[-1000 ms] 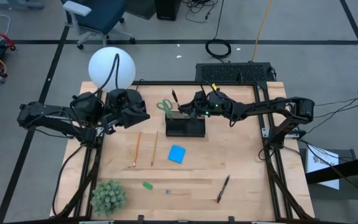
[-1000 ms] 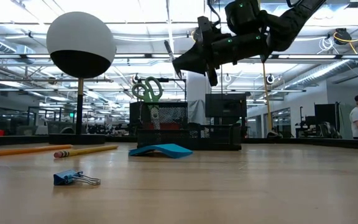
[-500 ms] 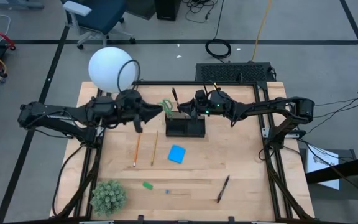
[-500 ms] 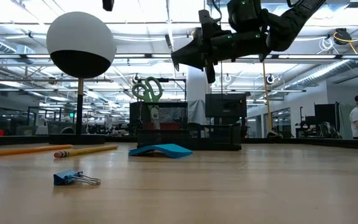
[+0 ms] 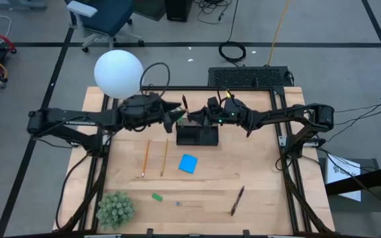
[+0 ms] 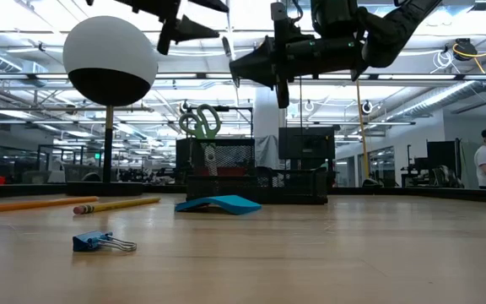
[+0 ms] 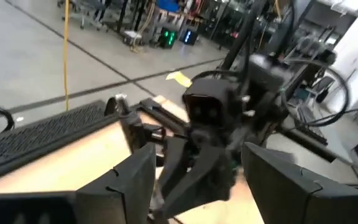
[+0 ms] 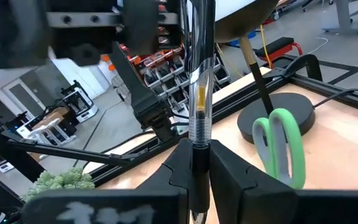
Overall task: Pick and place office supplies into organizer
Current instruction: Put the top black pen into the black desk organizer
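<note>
Right now the right tool pinches a dark pen almost upright, above the organizer, which lies just below and beside it. Nearby, the left tool hovers spread and empty over the surface.

You won't find any readable text, label, brand, number or sign in these views; the pale marks along the right wrist view's lower edge are illegible.
</note>
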Robot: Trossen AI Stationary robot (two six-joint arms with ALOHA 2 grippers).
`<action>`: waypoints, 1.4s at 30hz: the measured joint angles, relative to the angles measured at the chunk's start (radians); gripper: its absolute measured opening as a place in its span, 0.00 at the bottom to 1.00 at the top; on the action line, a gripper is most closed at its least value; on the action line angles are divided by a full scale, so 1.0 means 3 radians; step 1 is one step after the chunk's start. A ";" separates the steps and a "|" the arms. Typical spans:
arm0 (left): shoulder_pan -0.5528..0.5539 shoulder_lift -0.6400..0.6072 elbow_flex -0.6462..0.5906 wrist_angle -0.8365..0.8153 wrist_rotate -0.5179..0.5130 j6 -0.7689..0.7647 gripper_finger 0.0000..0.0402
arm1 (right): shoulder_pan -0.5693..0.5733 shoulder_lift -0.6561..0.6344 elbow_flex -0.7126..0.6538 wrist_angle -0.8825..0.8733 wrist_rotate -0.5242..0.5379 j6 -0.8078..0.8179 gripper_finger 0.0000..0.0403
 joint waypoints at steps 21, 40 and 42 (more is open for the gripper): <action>0.0328 0.0110 -0.0004 0.0033 0.0077 -0.0136 0.59 | 0.0086 0.0000 0.0000 0.0173 0.0003 0.0067 0.07; 0.0360 0.0432 -0.0006 0.0673 0.0357 -0.0438 0.44 | 0.0086 0.0000 0.0000 0.0172 0.0005 0.0036 0.07; 0.0360 0.0432 -0.0006 0.0715 0.0354 -0.0443 0.37 | 0.0086 0.0000 0.0000 0.0172 0.0006 0.0035 0.07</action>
